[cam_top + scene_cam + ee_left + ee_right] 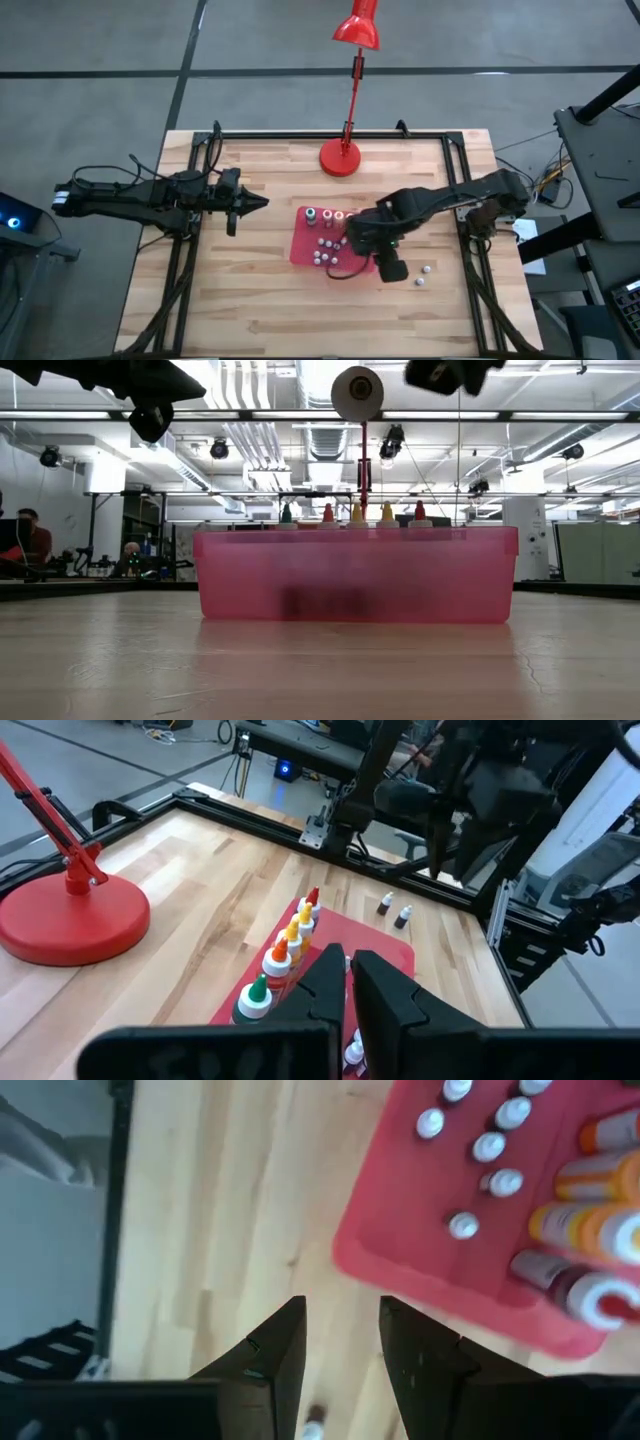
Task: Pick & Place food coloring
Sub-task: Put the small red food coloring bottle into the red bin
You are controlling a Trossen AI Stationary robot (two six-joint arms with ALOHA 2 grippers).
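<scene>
Above the near-right corner of the red tray point(305, 250), your right tool point(340, 1342) hangs with its two dark fingers parted and nothing between them; it looks down on bare tabletop point(250, 300) just beside the tray's edge. The food coloring bottles point(285, 948) stand in a row inside the tray, caps green, orange, yellow and red point(352, 513); small white-capped bottles stand in the tray beside them; two more small bottles point(424, 275) rest on the tabletop to the tray's right, apart from it.

Risk, as you may judge it: the bottles stand close together, so a descent between them could knock a neighbour over; a finger landing on the tray's rim could tip or shove the whole tray; the loose bottles on the tabletop are tiny and could roll away from a closing finger; whether any bottle is already leaning cannot be told.

Pose: your right arm point(450, 200) reaches in from the right frame, elbow bent, wrist pointing down over the tray's corner; your left arm point(150, 195) lies stretched along the left side, well apart from the tray, its left tool point(348, 982) clenched and empty, pointing toward the tray and the red lamp point(345, 155) at the far edge.
</scene>
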